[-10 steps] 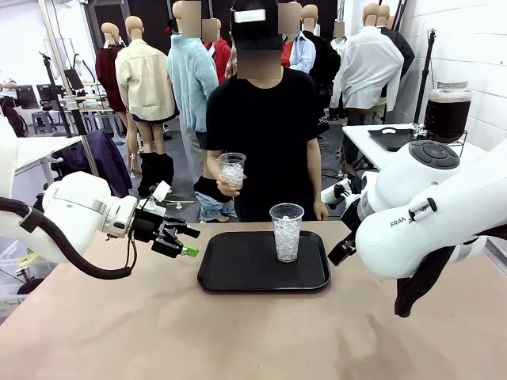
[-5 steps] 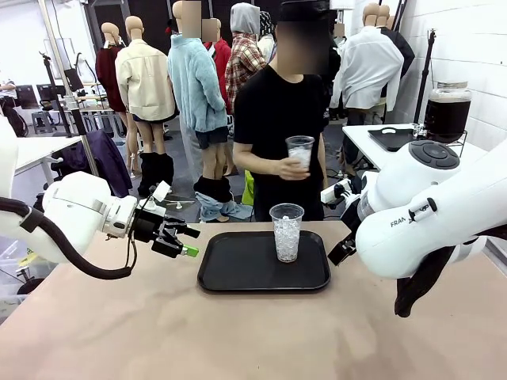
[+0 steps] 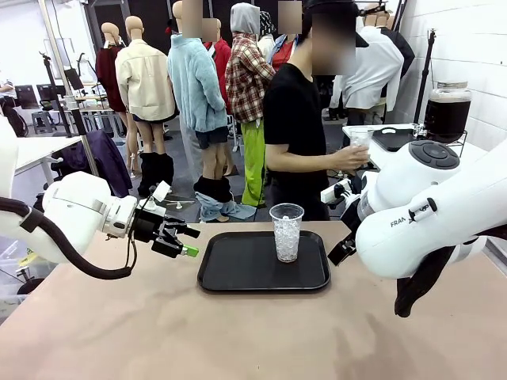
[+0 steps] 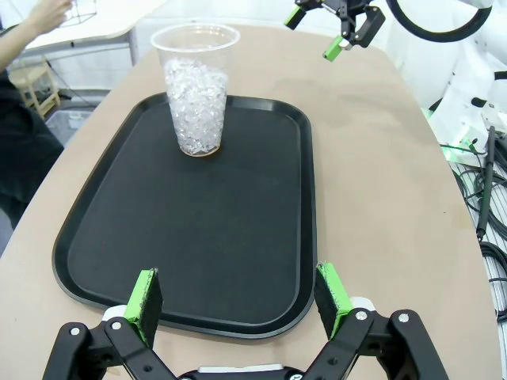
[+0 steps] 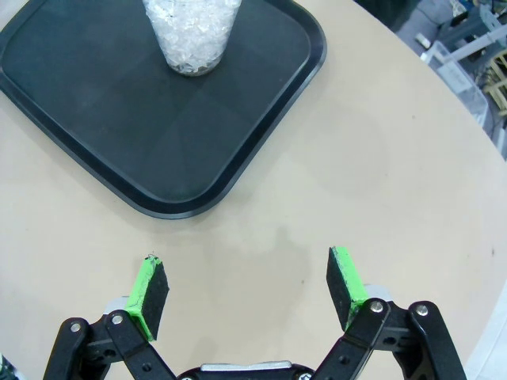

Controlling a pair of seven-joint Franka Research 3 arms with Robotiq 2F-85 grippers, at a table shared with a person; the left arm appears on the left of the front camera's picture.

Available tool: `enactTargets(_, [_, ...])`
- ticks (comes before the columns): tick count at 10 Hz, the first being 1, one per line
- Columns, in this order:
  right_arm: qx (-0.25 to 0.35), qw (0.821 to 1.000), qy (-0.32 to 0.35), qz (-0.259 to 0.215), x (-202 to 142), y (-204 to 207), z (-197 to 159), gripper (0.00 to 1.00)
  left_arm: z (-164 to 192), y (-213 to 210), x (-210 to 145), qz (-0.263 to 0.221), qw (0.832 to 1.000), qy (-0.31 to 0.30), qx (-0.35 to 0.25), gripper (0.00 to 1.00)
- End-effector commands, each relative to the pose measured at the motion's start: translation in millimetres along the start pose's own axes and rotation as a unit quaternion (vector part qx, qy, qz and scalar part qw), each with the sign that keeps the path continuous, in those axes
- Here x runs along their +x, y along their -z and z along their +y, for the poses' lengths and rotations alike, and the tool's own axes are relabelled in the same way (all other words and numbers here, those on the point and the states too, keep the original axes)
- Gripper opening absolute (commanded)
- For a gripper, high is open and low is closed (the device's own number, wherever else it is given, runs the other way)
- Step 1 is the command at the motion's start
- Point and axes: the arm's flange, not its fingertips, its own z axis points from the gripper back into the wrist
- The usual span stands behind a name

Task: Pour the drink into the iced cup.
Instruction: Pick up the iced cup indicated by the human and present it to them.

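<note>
Iced cup (image 3: 286, 232) upright on tray (image 3: 238, 273), left gripper (image 3: 192, 242) spread, empty, beside tray, right gripper (image 5: 249, 289) spread, empty, over table (image 5: 412, 158), person's hand (image 3: 351, 157) holding second cup (image 3: 360, 138).

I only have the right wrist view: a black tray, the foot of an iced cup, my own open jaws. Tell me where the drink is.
Observer: Not near you: the drink is in a lidded glass jar, dark and nearly full, standing in the background at far right.
Operator: Report what the person is doing.
Observer: The person stands side-on, turned toward that jar, holding a second clear cup out toward it.
Operator: Give me the left arm.
Observer: The left gripper hovers left of the tray, jaws open, holding nothing.
</note>
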Motion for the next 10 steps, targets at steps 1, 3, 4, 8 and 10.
enactTargets(1, [0.0,1.0,0.0,0.0,-0.1,0.1,0.5,1.0,2.8,1.1,2.3,0.002,1.0,-0.004,0.001,1.0])
enactTargets(3, [0.0,1.0,0.0,0.0,-0.1,0.1,0.5,1.0,2.8,1.1,2.3,0.002,1.0,-0.004,0.001,1.0])
enactTargets(4, [0.0,1.0,0.0,0.0,-0.1,0.1,0.5,1.0,2.8,1.1,2.3,0.002,1.0,-0.004,0.001,1.0])
enactTargets(8, [0.0,1.0,0.0,0.0,-0.1,0.1,0.5,1.0,-27.7,-12.6,20.5,0.069,0.997,0.004,0.027,1.0])
enactTargets(10, [0.0,1.0,0.0,0.0,-0.1,0.1,0.5,1.0,-62.8,-47.2,43.5,0.182,0.978,-0.005,0.103,1.0])
